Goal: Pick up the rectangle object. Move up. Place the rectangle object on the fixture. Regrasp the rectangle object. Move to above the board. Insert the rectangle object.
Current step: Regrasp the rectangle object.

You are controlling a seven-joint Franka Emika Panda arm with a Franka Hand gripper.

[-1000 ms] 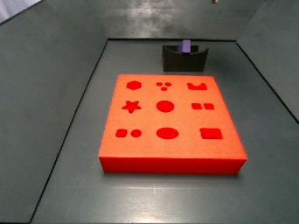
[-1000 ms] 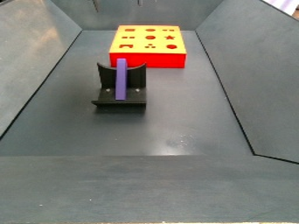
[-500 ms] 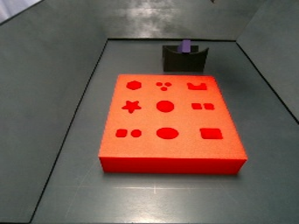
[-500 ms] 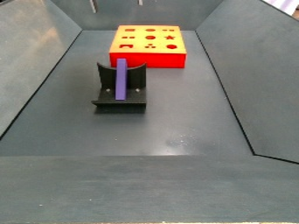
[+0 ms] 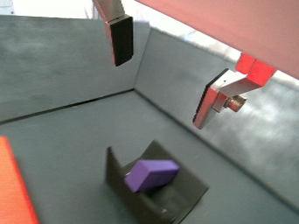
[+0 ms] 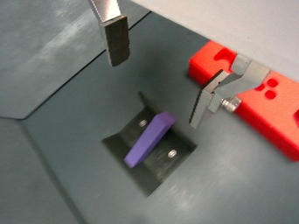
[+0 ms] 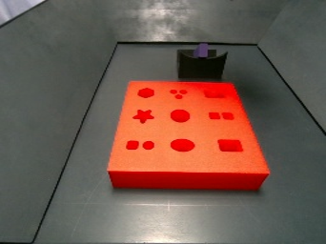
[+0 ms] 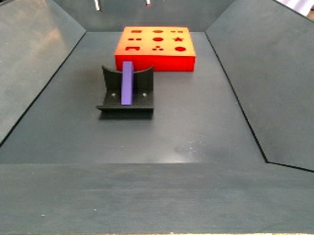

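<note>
1. The gripper (image 6: 163, 79) hangs above the fixture (image 6: 149, 157), jaws wide and holding nothing; both side views cut it off.
2. The rectangle object (image 8: 127, 83) lies in the fixture's notch, leaning on the upright.
3. The board (image 7: 185, 131) sits apart on the floor, partly cropped in both wrist views.

The gripper (image 6: 166, 73), open above the fixture (image 6: 149, 156), has fingers (image 6: 115, 39) of flat brushed silver metal with matt dark pads. The rectangle object (image 6: 151, 139) looks like smooth matt purple plastic on the fixture's dull black plastic; the board (image 7: 186, 128) is matt orange-red, and the floor (image 8: 185, 138) is dark grey with a faint sheen
</note>
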